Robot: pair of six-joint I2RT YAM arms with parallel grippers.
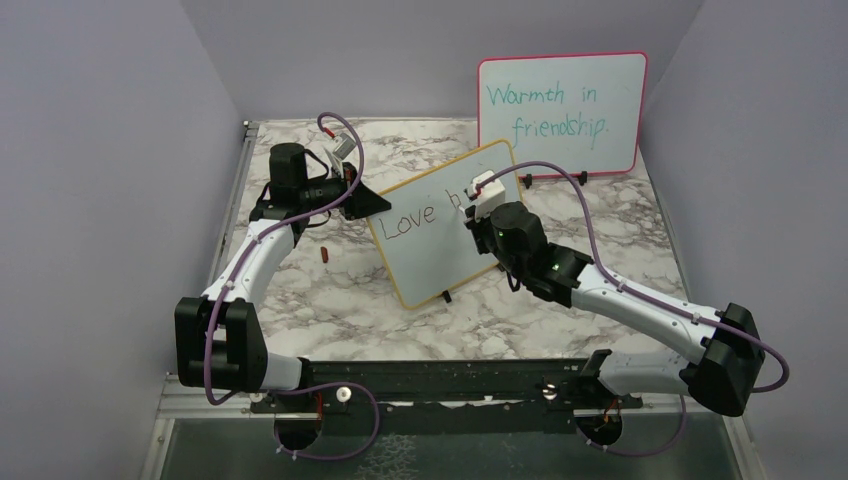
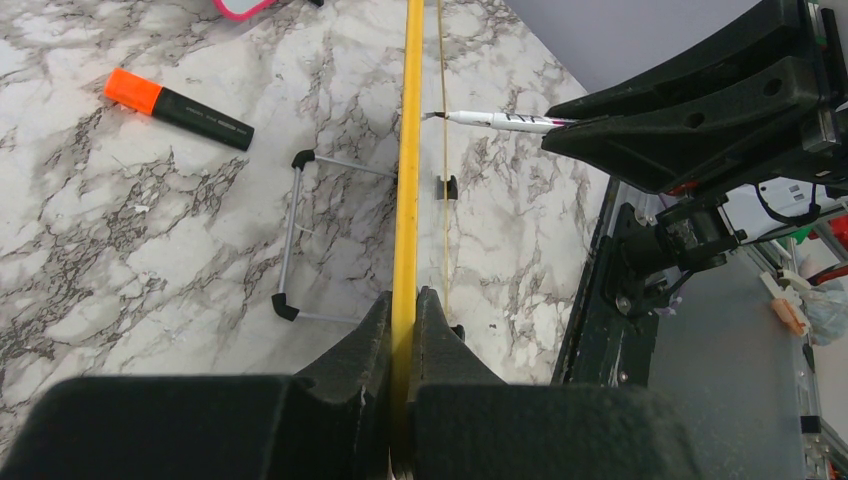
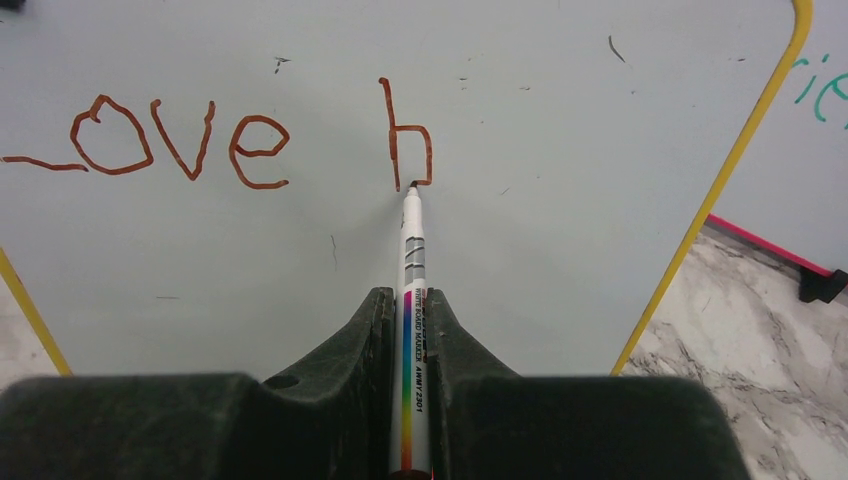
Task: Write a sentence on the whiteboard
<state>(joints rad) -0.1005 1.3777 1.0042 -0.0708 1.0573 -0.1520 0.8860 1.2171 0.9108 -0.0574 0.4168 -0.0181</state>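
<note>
Whiteboard (image 1: 430, 260) stands near the middle of the marble table (image 1: 330, 290), turned at an angle, between the two arms. The L gripper (image 2: 403, 300) is clamped on its yellow frame, fingers tight on both sides of the edge; in the top view that grip sits at the board's left corner. Seen edge-on from the left wrist, the board is a thin yellow line running away from the jaws, w/ a black clip foot (image 2: 447, 187) just beside it on the tabletop.

The R gripper (image 3: 412, 300) is closed on a white marker (image 3: 412, 260), rainbow stripe along the barrel. The tip touches the board at the foot of the last stroke. The sentence (image 3: 180, 145) reads "Love" plus one more letter (looks like an h, or an unclosed b), reddish-brown in the wrist view, dark from above.

Behind it, a pink-framed board (image 1: 560, 110) w/ teal "Warmth in friendship." leans at the back wall. A black pen with an orange cap (image 2: 180, 108) lies on the table on the board's rear side, well apart from it, and a wire stand (image 2: 295, 240) lies flat nearer the frame.
</note>
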